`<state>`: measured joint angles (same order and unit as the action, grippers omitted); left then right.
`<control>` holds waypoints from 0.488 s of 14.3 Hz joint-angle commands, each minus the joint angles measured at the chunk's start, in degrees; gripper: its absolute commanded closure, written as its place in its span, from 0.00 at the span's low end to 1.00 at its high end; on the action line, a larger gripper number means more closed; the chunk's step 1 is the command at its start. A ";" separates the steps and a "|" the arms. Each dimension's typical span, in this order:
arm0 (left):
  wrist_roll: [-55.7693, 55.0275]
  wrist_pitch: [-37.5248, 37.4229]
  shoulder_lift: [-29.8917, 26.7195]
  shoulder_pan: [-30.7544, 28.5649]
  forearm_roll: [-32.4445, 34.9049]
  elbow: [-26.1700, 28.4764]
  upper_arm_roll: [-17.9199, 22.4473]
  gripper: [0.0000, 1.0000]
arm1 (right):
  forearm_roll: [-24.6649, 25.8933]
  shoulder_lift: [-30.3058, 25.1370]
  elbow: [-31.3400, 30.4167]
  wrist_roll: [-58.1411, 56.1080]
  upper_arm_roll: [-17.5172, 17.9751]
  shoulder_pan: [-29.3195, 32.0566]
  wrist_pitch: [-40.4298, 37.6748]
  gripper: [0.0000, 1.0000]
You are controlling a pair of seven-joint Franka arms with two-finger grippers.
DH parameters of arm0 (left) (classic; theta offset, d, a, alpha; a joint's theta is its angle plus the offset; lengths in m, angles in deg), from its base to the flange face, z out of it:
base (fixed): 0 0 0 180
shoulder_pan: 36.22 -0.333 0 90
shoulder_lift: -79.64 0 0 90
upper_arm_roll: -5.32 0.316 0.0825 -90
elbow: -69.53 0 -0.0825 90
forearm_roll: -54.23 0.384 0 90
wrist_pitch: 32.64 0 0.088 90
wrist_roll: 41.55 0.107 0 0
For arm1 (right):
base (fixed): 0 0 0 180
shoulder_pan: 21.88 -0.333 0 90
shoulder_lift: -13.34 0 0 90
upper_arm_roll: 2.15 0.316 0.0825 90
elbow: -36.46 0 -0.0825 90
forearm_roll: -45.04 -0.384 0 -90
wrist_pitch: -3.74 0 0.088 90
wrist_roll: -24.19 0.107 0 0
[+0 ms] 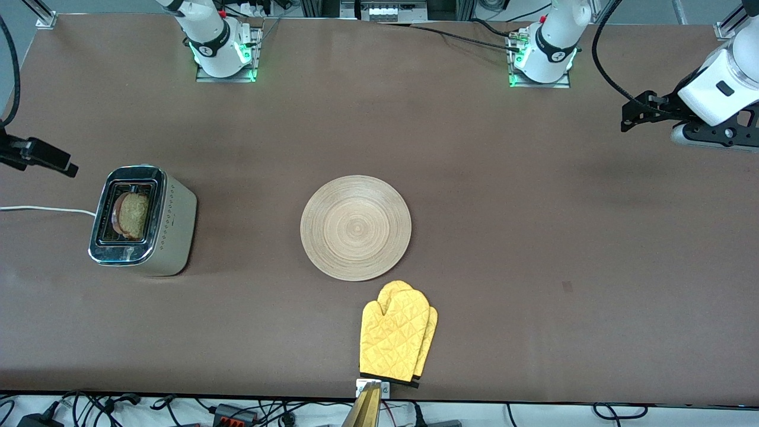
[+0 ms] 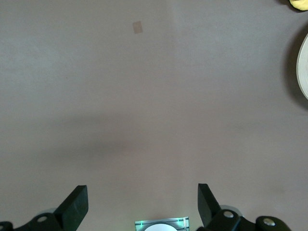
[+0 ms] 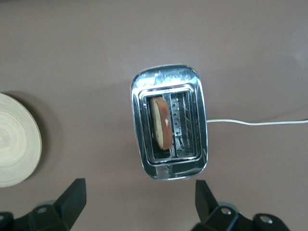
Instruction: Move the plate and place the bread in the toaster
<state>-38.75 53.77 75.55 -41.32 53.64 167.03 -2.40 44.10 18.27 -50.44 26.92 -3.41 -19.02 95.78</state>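
Note:
The round light-wood plate (image 1: 356, 228) lies bare in the middle of the table; its rim also shows in both wrist views (image 2: 303, 67) (image 3: 14, 144). The cream and chrome toaster (image 1: 172, 225) (image 3: 168, 86) stands toward the right arm's end of the table. The bread (image 1: 135, 214) (image 3: 161, 122) stands upright in one of its slots; the other slot is empty. My right gripper (image 1: 62, 163) (image 3: 139, 195) hangs open and empty over the table beside the toaster. My left gripper (image 1: 631, 115) (image 2: 143, 199) hangs open and empty over bare table at the left arm's end.
A pair of yellow quilted oven mitts (image 1: 396, 332) (image 2: 299, 4) lies nearer to the front camera than the plate, almost touching its rim. The toaster's white cord (image 1: 41, 209) (image 3: 260, 123) runs off the right arm's end of the table.

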 commanded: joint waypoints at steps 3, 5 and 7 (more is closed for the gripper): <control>0.11 -1.25 0.75 -0.26 -0.02 -1.60 -0.11 0.00 | 0.77 -9.50 -12.76 -2.12 1.17 1.09 4.29 0.00; 0.11 -1.25 0.66 -0.26 -0.11 -1.61 -0.11 0.00 | 0.68 -9.86 -12.51 -3.00 1.17 1.09 3.59 0.00; 0.11 -1.25 0.66 -0.26 -0.02 -1.69 -0.11 0.00 | 0.68 -9.95 -12.51 -2.91 1.17 1.18 3.32 0.00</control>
<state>-38.75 53.77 75.56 -41.33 53.64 167.02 -2.40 44.19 9.85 -61.11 25.30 -3.27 -19.00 98.28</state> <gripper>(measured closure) 0.000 0.000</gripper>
